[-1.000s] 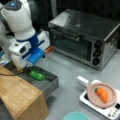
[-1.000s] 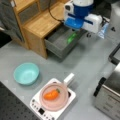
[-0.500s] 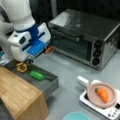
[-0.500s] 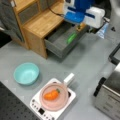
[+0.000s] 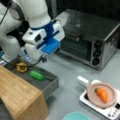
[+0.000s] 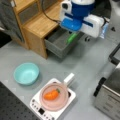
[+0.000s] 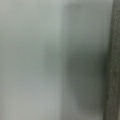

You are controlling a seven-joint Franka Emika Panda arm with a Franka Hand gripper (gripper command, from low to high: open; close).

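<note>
My gripper (image 5: 27,54) hangs above the table just beside an open grey drawer (image 5: 47,85), its white and blue hand tilted sideways; in a front view it shows at the top right (image 6: 103,28). Nothing can be seen between the fingers. Inside the drawer lies a green vegetable (image 5: 37,75), seen in both front views (image 6: 72,38), with a yellow-brown ring-shaped item (image 5: 21,67) next to it. The wrist view holds only a blurred grey surface and a dark textured edge (image 7: 113,62) on its right; no fingers show there.
A wooden cabinet (image 6: 37,25) holds the drawer. A pink pan with a carrot (image 6: 51,95) sits on a white hotplate (image 6: 37,107). A teal bowl (image 6: 26,73) lies on the table. A toaster oven (image 5: 100,37) stands behind.
The arm has lifted away from the drawer and swung toward the toaster oven. The green vegetable stays in the drawer.
</note>
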